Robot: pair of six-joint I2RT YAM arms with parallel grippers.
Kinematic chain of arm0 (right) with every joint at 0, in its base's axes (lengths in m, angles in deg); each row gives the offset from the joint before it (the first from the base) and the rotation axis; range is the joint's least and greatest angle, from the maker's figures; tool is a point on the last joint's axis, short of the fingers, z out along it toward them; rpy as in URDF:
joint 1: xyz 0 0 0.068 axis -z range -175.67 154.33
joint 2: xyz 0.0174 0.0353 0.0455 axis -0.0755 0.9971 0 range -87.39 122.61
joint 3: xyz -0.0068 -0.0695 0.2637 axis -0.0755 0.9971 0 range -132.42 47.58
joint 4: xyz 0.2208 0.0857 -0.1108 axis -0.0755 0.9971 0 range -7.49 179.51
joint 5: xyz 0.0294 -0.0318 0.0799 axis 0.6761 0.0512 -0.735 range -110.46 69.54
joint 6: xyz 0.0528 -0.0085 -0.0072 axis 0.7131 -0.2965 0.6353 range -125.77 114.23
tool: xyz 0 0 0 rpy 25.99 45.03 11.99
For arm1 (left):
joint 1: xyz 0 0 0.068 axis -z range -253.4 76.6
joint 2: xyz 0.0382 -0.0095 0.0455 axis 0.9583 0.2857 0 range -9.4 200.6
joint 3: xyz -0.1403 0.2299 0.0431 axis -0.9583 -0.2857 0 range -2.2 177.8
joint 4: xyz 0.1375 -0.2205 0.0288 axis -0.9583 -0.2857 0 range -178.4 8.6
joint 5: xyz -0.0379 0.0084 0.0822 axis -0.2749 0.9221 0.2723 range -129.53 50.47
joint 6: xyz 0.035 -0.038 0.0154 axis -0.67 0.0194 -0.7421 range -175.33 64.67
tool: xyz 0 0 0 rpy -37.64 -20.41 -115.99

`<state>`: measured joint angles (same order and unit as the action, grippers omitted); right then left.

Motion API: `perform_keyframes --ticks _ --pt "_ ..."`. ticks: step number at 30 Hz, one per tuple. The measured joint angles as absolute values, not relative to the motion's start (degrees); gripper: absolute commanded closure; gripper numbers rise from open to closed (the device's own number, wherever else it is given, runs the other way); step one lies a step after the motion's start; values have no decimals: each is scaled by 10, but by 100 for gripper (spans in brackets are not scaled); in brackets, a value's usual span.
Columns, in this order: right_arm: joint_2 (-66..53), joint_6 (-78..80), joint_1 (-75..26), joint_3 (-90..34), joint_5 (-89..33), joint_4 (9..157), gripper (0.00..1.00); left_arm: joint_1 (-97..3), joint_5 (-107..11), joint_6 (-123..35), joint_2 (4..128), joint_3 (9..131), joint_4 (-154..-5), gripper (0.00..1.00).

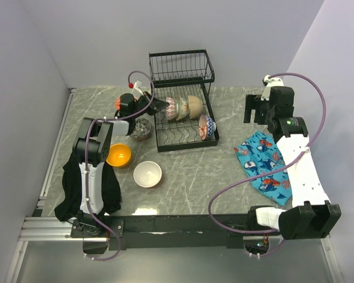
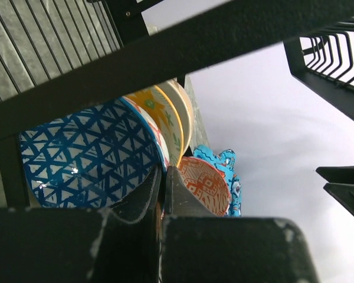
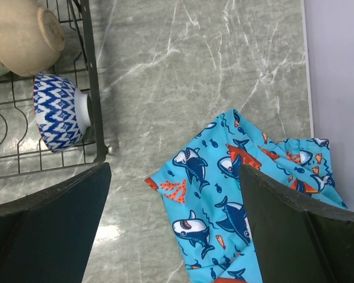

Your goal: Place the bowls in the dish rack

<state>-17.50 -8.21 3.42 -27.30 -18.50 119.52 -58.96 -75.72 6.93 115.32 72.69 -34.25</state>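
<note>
Eight bowls are in view: four in the rack [image 1: 182, 56] and four on the desk [image 1: 189, 171]. The rack has two tiers, and all four racked bowls stand on edge in the lower tray. Three form a row at the tray's far side: a blue bowl [image 2: 88, 156] with a triangle print inside, then a yellow bowl [image 2: 156, 109], then a beige bowl [image 1: 194, 105]. The fourth, a zigzag bowl [image 1: 206, 125], blue outside and orange inside, stands alone at the tray's right side.

The left pincer [image 1: 160, 106] is at the rack's left side, its jaws narrow and pinched on the blue bowl's rim. The right pincer [image 1: 253, 111] hangs wide with nothing in it, to the right of the rack, above the desk and one shark-print cloth [image 1: 262, 162].

The four loose bowls lie upright, left of the rack: a dark bowl [image 1: 143, 128] just beside it, an orange bowl [image 1: 118, 154] nearer, a white bowl [image 1: 147, 174] nearest the arms, and a red-orange bowl behind the left pincer.
</note>
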Motion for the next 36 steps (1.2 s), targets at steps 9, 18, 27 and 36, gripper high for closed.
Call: perform_keyframes --ticks 9,18,27,36 --pt "-175 -82 34 -273 -185 1195 3 -598 -757 58 1161 736 -347 99" --pt "-164 -83 33 -273 -185 1195 3 -607 -772 53 1161 736 -355 87" --pt "-161 -83 31 -273 -183 1195 3 -607 -777 37 1161 737 -367 67" --pt "-161 -83 31 -273 -183 1194 3 -607 -780 10 1161 753 -375 60"
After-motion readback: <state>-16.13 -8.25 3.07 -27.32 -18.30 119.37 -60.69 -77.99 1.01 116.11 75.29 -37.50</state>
